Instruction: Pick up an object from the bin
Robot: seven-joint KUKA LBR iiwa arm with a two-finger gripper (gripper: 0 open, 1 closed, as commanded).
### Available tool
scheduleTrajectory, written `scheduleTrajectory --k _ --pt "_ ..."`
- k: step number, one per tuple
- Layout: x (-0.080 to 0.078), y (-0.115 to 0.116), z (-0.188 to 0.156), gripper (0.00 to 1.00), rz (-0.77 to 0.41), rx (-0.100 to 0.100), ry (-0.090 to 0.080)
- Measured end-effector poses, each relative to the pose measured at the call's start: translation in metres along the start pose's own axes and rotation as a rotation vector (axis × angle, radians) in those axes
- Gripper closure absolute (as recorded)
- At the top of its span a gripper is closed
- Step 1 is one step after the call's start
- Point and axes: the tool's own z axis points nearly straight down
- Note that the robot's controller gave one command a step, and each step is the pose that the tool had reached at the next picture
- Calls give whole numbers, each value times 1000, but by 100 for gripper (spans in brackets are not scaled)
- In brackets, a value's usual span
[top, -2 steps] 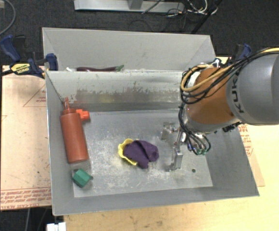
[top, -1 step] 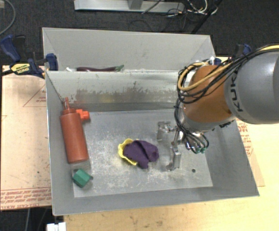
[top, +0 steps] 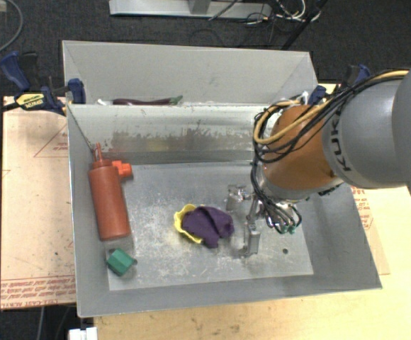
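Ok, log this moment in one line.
gripper: low in grey metal bin | nearest: crumpled purple-and-yellow soft item, view-left of it | contact: unclear

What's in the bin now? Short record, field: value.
bin: grey metal, few loose things
gripper: low in the bin, just right of the purple cloth
purple cloth: middle, crumpled over a yellow piece
bottle: red-brown, lying along the left wall
orange block: beside the bottle's top end
green block: front left corner, below the bottle

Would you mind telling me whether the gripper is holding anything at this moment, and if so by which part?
Nothing is held. The gripper has its jaws open over the bare bin floor, just beside the purple and yellow bundle.
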Motion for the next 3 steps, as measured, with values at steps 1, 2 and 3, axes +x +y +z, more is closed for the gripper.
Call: scheduleTrajectory --k 1,2,3 --pt "6 22 6 0 64 -6 12" --pt "-22 75 10 100 -37 -2 -4" --pt "-22 75 10 100 -36 -2 -4"
